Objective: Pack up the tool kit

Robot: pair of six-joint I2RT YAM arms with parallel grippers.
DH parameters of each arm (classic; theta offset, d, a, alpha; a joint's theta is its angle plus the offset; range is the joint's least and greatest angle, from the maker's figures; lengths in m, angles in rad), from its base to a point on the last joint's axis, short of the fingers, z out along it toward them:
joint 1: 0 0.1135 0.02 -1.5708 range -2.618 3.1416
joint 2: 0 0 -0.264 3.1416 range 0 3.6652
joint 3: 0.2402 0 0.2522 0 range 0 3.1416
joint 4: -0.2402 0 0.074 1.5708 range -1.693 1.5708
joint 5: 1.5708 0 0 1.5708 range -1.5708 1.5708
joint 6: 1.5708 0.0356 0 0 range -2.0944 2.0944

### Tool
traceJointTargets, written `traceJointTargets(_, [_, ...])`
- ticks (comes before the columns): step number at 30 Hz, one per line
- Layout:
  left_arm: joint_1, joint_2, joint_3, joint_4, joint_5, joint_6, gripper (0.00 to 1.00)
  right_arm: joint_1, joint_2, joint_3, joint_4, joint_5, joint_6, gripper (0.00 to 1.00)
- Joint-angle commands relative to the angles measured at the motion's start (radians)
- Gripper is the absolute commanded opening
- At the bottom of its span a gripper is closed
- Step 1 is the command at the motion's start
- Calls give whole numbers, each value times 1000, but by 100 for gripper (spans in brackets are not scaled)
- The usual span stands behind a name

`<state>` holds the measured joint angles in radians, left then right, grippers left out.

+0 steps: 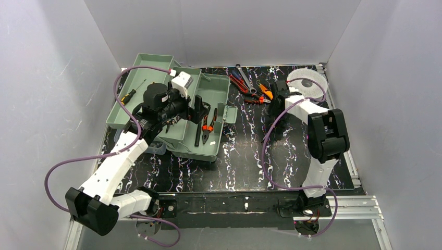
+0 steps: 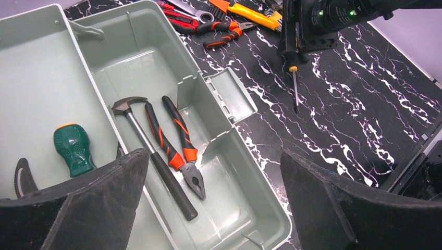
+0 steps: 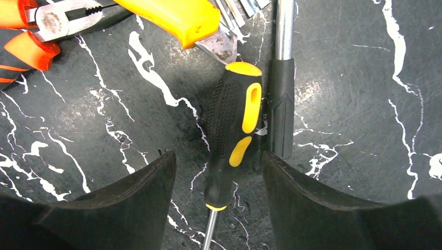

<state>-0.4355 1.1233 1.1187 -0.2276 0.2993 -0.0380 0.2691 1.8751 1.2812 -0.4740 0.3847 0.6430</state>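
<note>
Right end effector (image 3: 218, 159) spread astride screwdriver (image 3: 230, 120), left end effector (image 2: 213, 156) spread over tool kit (image 2: 146, 57), black marbled tabletop (image 1: 242, 156), grey walls (image 1: 219, 26)

Plain grey walls (image 1: 219, 26) enclose a black, white-veined tabletop (image 1: 245, 156)

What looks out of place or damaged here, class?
The orange-handled steel pliers show brownish, rust-like spots on their jaws, and they lie loose on the black marbled table, outside the pale green plastic toolbox.
</note>
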Motion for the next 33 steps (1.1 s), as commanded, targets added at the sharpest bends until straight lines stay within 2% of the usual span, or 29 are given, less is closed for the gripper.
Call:
traceJointTargets(1, [-7,2,21,-9,30,-7,98,0,23,30,0,-19,56,67])
traceJointTargets(3, [-9,9,23,-11,35,-5,98,-3,32,35,1,-51,60,62])
traceJointTargets(5, [-12,13,25,-13,35,-4,98,-6,26,29,8,-70,63,53])
traceJointTargets(6, [-12,15,26,-13,36,-6,98,-9,13,20,13,-79,65,44])
traceJointTargets(7, [-14,19,25,-13,38,-5,98,-11,-14,0,35,-91,63,30])
traceJointTargets(10, [-20,36,27,-13,57,-15,98,-16,-147,-131,186,-162,30,23])
traceJointTargets(11, [-23,45,27,-9,73,-26,98,-17,-196,-181,248,-191,18,15])
traceJointTargets(14, [-39,94,37,2,134,-67,98,-18,-339,-308,416,-290,-13,4])
traceJointTargets(17, [-49,131,49,5,182,-98,98,-18,-438,-393,567,-473,-62,1])
traceJointTargets(22, [-51,140,43,22,198,-115,98,-18,-518,-442,644,-636,-72,1])
traceJointTargets(27, [-49,166,7,148,318,-245,98,3,-579,-540,873,-943,-87,1])
traceJointTargets(30, [-46,196,4,194,366,-311,98,56,-616,-559,924,-1019,-115,1])
traceJointTargets(33, [-45,214,-2,221,392,-350,98,155,-651,-535,889,-1037,-187,1])
